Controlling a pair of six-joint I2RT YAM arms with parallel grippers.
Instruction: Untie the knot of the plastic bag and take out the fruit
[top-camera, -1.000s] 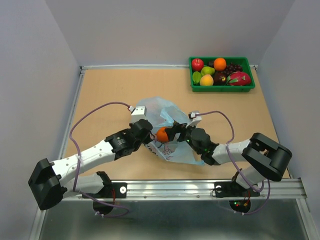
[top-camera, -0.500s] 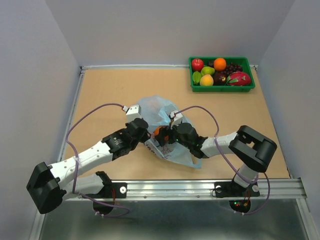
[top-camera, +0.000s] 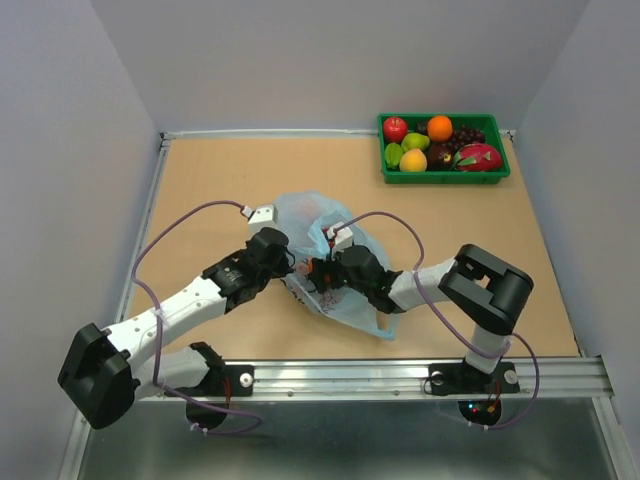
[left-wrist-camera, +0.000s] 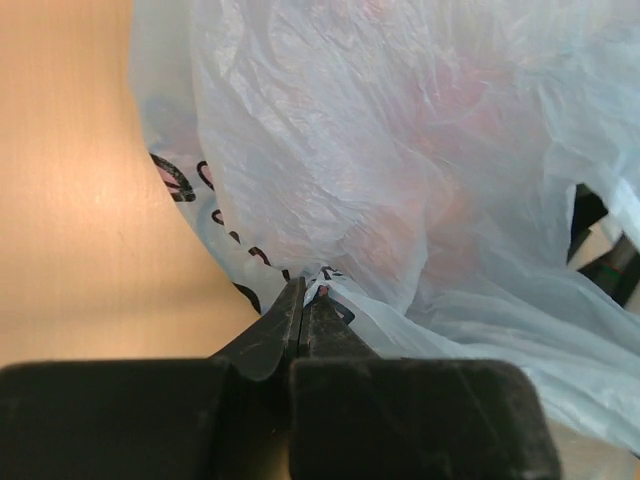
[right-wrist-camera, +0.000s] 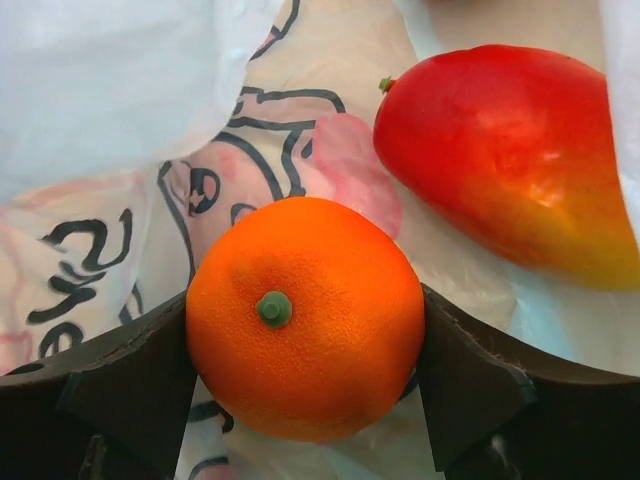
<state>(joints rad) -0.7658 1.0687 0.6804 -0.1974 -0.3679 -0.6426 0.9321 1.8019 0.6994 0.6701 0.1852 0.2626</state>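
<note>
The right gripper (right-wrist-camera: 305, 330) clamps an orange (right-wrist-camera: 305, 318) beside a mango (right-wrist-camera: 500, 160) on the plastic bag (right-wrist-camera: 110, 90).

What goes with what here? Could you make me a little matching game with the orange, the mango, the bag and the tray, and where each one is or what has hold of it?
Things:
1. orange
2. mango
3. bag
4. tray

Places or states:
A. pinched by the left gripper
B. at the far right, untouched
C. clamped in the right gripper
D. lying loose, red and yellow

Pairs: 1-C, 2-D, 3-A, 4-B
</note>
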